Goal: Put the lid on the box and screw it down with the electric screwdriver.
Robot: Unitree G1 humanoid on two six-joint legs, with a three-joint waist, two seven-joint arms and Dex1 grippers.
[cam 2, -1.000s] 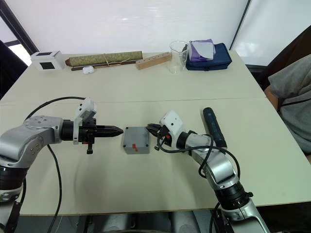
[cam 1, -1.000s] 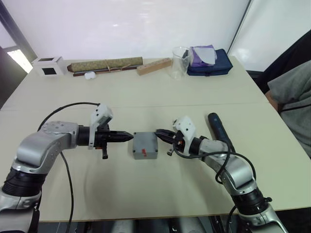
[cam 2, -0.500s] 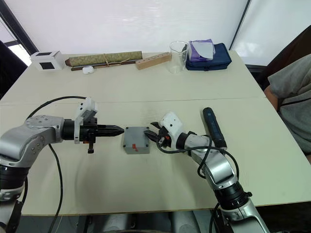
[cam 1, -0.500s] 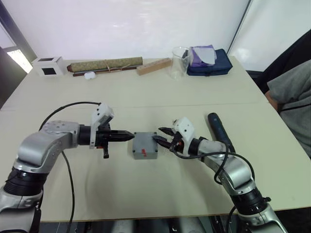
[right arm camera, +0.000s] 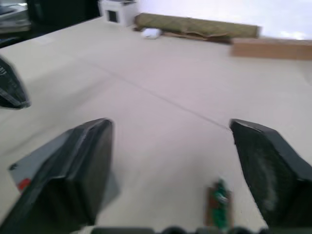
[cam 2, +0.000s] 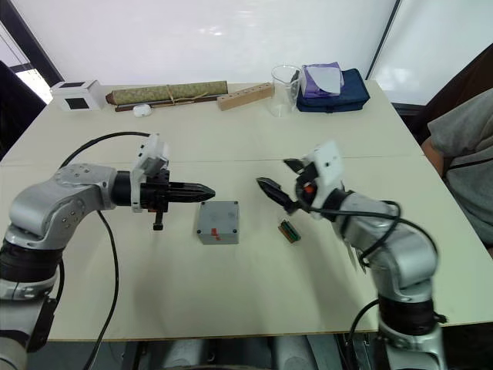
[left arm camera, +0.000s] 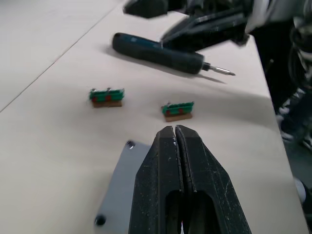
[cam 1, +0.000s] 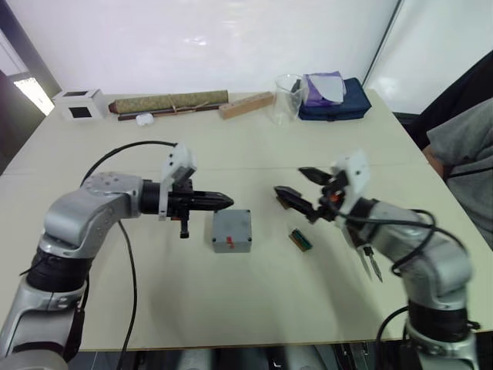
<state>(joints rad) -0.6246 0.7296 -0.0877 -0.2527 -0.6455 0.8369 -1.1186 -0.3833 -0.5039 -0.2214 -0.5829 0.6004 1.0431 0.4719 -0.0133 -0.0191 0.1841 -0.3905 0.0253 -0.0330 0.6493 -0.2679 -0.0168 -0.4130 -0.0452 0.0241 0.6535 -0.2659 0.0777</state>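
The box point(cam 1: 232, 230) sat near the middle of the table point(cam 1: 231, 308), with the lid point(left arm camera: 127, 181) lying flat on top of it, a dark screw hole visible at two of its corners in the left wrist view. A small red mark showed on the box's near side. So the covering step looked finished, though how squarely the lid sat could not be told.

The left gripper point(cam 1: 223, 203) hovered just beside the box's far left corner, its two black fingers pressed together and holding nothing. The right gripper point(cam 1: 299, 187) was raised above the table to the right of the box, its fingers spread wide and empty.

The electric screwdriver point(left arm camera: 158, 51) lay on the table beyond the box on the right arm's side, its metal bit pointing toward the table's near edge (the head views showed just its tip under the right forearm). No gripper was on it. Two small green connector blocks point(left arm camera: 178, 109) lay between the box and the screwdriver, one of them just right of the box in the head views.

What was left, by my judgement: grasping the screwdriver and driving the corner screws. Whether screws were already seated in the holes could not be made out.
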